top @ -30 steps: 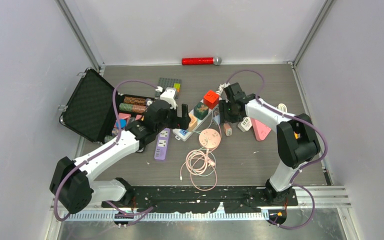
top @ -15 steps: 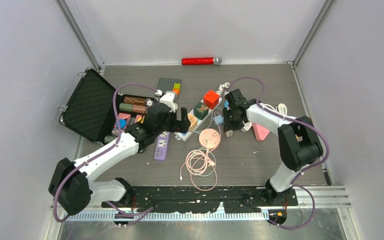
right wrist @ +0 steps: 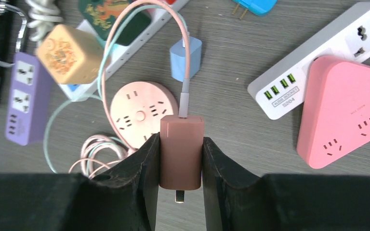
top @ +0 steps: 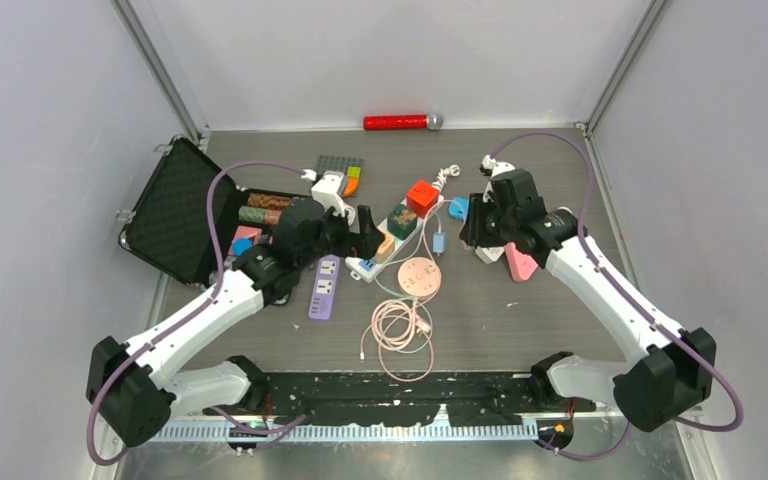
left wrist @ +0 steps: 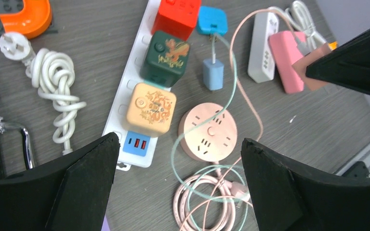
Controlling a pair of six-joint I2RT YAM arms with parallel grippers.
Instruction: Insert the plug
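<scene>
My right gripper is shut on a brownish-pink plug adapter. It holds the adapter above the table, and one metal prong shows below. A pink cable runs from the adapter toward the coiled cables. In the top view the right gripper hangs right of the round pink socket, which also shows in the right wrist view. My left gripper is open and empty above the white power strip. It shows in the top view too.
The strip carries orange, green and red cube adapters. A light blue adapter, a pink triangular socket, a white USB strip and a purple strip lie around. An open black case stands left. Coiled cables lie in front.
My right arm has swung out to the right and lifted the plug adapter off the table, moving it up and back. My left gripper has shifted slightly.
</scene>
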